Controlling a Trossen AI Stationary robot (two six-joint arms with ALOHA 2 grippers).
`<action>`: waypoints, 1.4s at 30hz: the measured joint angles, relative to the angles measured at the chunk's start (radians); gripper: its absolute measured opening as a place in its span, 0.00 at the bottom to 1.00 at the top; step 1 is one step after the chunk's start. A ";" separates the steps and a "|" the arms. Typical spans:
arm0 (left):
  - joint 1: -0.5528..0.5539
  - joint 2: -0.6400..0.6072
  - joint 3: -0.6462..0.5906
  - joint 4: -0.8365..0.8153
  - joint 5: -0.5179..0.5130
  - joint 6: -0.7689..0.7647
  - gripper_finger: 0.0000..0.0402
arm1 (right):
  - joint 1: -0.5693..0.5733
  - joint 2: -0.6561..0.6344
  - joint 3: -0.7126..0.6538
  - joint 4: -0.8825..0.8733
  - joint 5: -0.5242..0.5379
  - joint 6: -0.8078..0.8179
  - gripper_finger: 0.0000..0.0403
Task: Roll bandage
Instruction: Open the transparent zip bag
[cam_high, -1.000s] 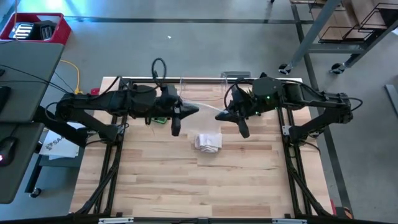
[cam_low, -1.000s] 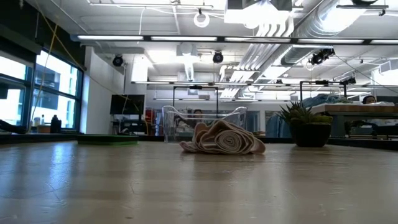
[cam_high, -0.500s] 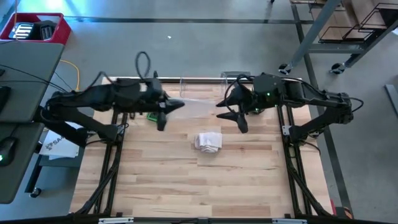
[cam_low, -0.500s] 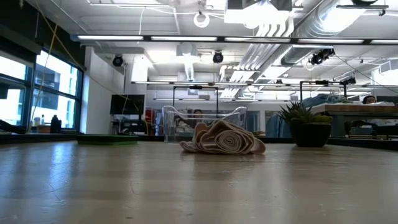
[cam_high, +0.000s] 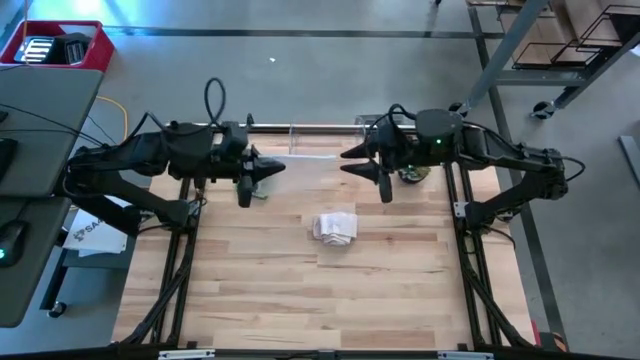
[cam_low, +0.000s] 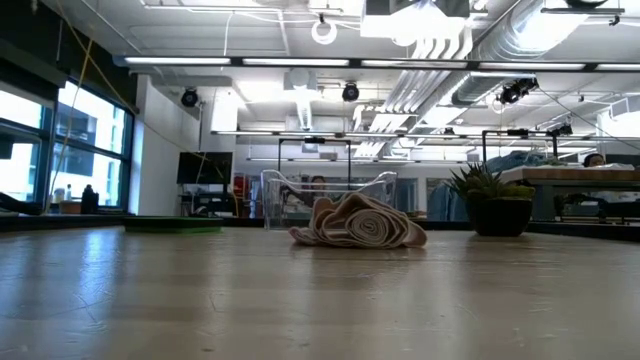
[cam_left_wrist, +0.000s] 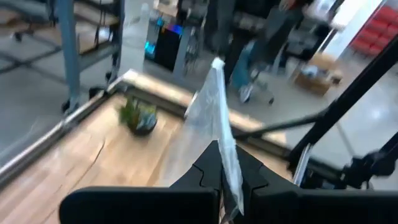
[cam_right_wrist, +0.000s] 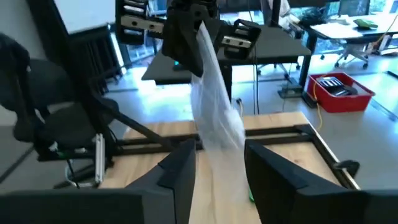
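Task looked done: a rolled-up bandage (cam_high: 335, 226) lay mid-table, spiral end showing. A sheer strip (cam_high: 312, 156) hung stretched above the table's far edge, behind the bundle; prob. a clear plastic bag, not part of the bandage. Left gripper (cam_high: 262, 170), pressed together, pinched one end of the strip. Right gripper (cam_high: 352, 163) had fingers (cam_right_wrist: 183, 171) spread w/ nothing between. Both arms reached inward, raised off the table.
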 joint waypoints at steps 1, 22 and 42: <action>0.000 0.000 0.000 0.026 0.000 0.008 0.00 | 0.000 0.000 0.000 0.012 0.009 0.012 0.31; -0.001 -0.059 0.000 0.133 0.048 -0.087 0.00 | -0.048 0.051 0.000 0.327 -0.056 0.047 0.31; -0.001 -0.054 0.000 0.144 0.053 -0.091 0.00 | -0.039 0.049 0.000 0.364 -0.117 0.044 0.28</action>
